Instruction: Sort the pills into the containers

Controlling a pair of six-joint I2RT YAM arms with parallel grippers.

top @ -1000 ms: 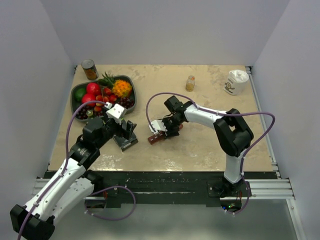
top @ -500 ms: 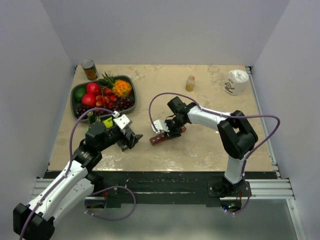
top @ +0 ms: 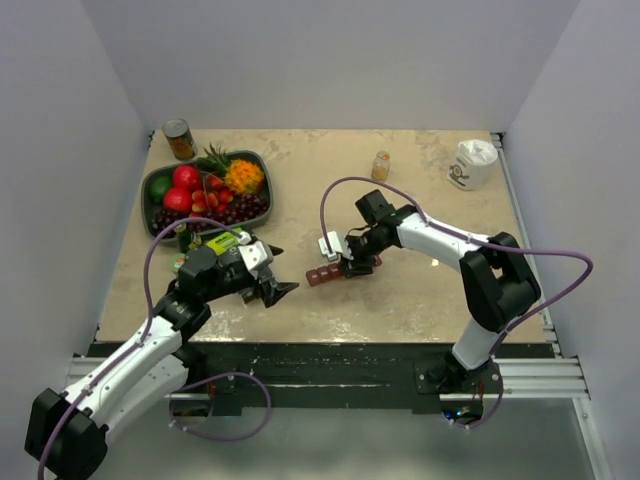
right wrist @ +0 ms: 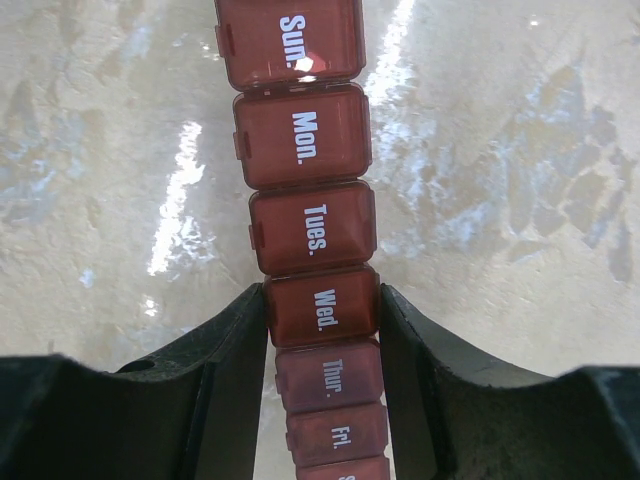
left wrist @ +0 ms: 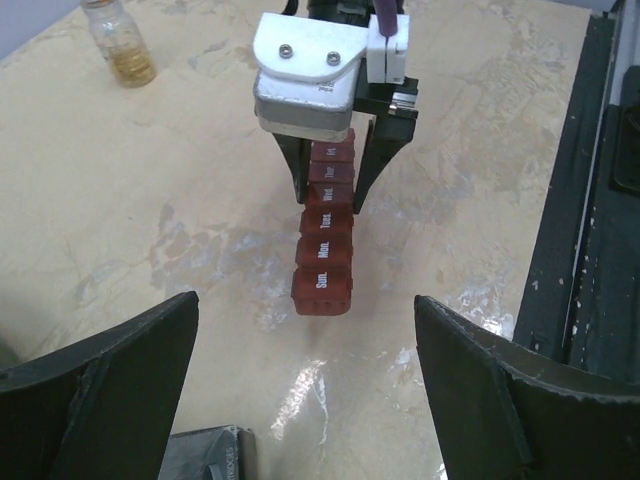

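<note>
The containers are a dark red strip of day-labelled compartments, lids shut. My right gripper is shut on the strip at the "Wed." compartment. The "Sun." end points toward my left gripper. In the right wrist view the strip runs up from between my right gripper's fingers. My left gripper is open and empty, facing the strip's free end from a short way off. The pills show as a yellowish mass in a small clear bottle at the far middle, also seen in the left wrist view.
A dark fruit bowl and a brown-labelled tin can stand at the far left. A white cup stands at the far right. A small dark grey box lies under my left gripper. The black front rail edges the table.
My right gripper has carried the strip a little to the right. My left gripper has swung right and turned to face the strip's free end.
</note>
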